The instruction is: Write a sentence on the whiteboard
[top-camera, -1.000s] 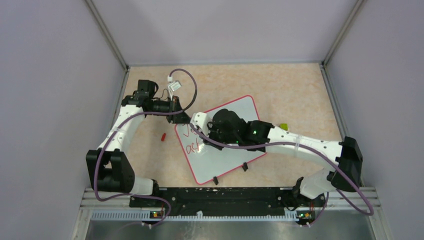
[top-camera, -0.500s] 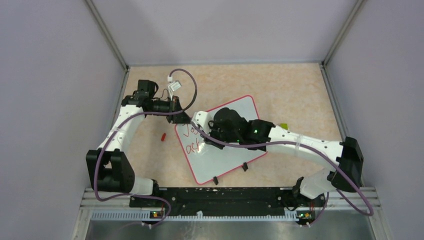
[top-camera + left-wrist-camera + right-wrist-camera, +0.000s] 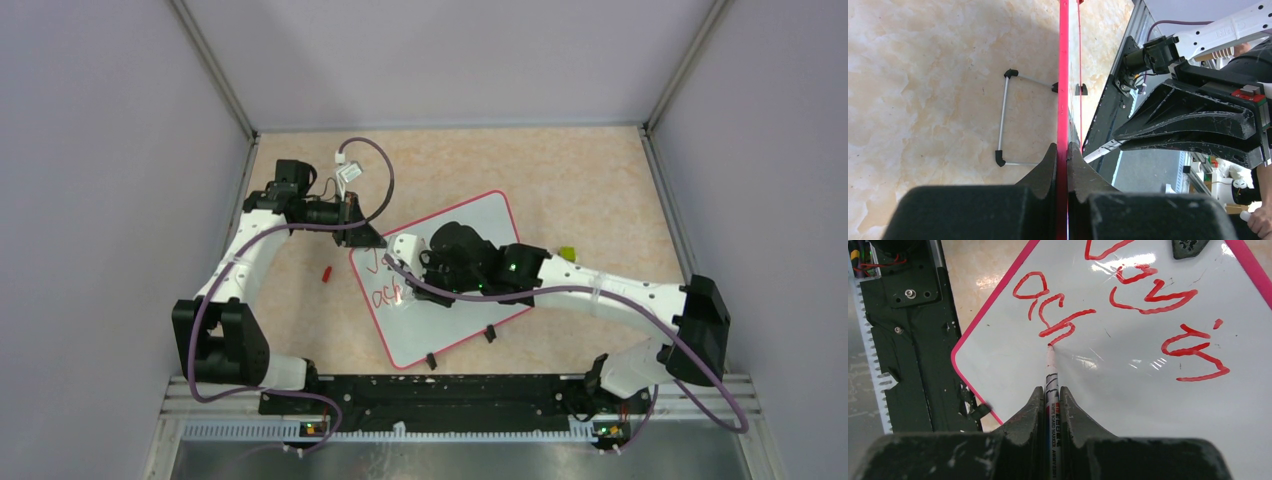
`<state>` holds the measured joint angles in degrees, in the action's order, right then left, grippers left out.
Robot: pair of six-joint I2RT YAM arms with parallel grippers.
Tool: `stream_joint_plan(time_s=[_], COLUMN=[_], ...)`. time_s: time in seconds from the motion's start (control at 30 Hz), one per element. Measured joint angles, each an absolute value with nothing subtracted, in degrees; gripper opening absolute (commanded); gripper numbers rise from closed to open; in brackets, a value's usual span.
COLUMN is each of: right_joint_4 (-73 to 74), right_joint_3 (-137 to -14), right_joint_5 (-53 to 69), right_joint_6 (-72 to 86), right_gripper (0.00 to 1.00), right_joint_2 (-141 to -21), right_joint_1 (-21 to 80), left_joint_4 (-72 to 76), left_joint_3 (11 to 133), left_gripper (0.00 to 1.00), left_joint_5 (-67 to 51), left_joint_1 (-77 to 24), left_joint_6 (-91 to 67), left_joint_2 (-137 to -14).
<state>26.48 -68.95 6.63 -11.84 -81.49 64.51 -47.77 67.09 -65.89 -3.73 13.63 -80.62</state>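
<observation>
The whiteboard (image 3: 460,322) lies tilted on the table, white with a red-pink frame. My left gripper (image 3: 362,238) is shut on its far-left corner; in the left wrist view the red frame edge (image 3: 1063,75) runs between the left gripper's (image 3: 1063,147) jaws. My right gripper (image 3: 405,290) is shut on a white marker (image 3: 1051,371), whose red tip touches the whiteboard (image 3: 1128,405) at the end of the last stroke. The sentence (image 3: 1058,322) is in red: a first line reading about "Joy in", then "ach" beneath it. My right arm hides part of the sentence (image 3: 380,296) in the top view.
A small red cap (image 3: 326,272) lies on the table left of the board. A yellow-green object (image 3: 567,253) peeks out beside my right forearm. The board's black-tipped wire leg (image 3: 1004,120) stands under it. The black base rail (image 3: 430,395) runs along the near edge.
My right gripper has shifted slightly toward the near edge with the marker, and the second line of red writing has grown. The left arm has not moved.
</observation>
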Motion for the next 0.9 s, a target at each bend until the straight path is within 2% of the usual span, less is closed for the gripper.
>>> stream_joint_plan(time_s=[0.9], right_joint_4=[28.40], right_joint_3=[-69.80], right_joint_5=[4.62], right_joint_6=[-11.77], right_gripper=[0.00], right_joint_2=[-78.70], right_joint_1=[61.25], left_joint_4=[-47.77], left_joint_3=[67.09], left_gripper=[0.00], left_joint_5=[-65.95], left_joint_1=[-3.73], left_joint_6=[13.61], left_joint_2=[-80.62])
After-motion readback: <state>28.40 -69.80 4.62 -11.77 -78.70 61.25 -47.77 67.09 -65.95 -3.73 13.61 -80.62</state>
